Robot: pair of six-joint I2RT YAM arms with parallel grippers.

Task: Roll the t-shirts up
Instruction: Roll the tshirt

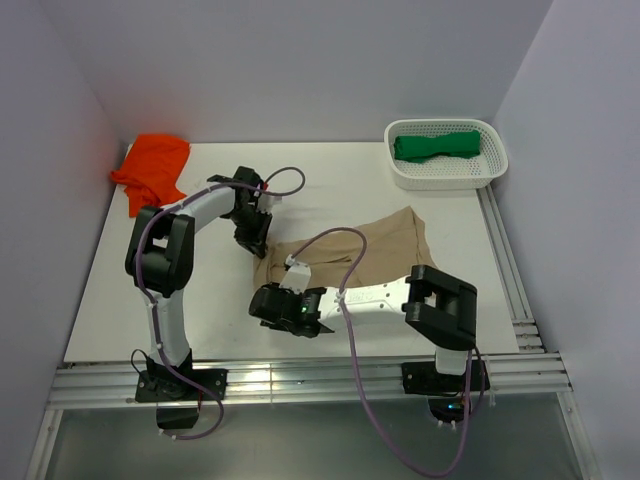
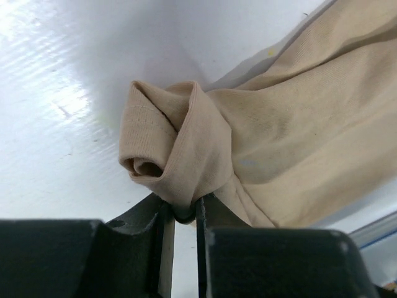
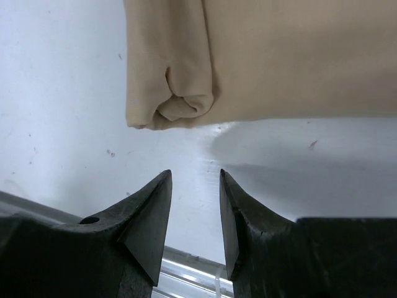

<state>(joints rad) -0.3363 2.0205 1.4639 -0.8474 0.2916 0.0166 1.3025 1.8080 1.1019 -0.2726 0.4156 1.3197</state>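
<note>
While the left end effector is pressed nearly together on a fold of the tan t-shirt, pinching the cloth just behind a loosely rolled corner, the right end effector stands spread with nothing between its 2 fingers. Seen from the right wrist, a rolled end of the tan t-shirt lies on the white desk just ahead of those open fingertips, not touching them. From above, the tan t-shirt lies near the middle of the desk, bunched at its left end, where the left end effector meets it; the right end effector sits at its near edge. An orange t-shirt lies crumpled at the far left corner, right beside the left arm. A green t-shirt, bundled up, rests inside a white basket at the far right corner.
</note>
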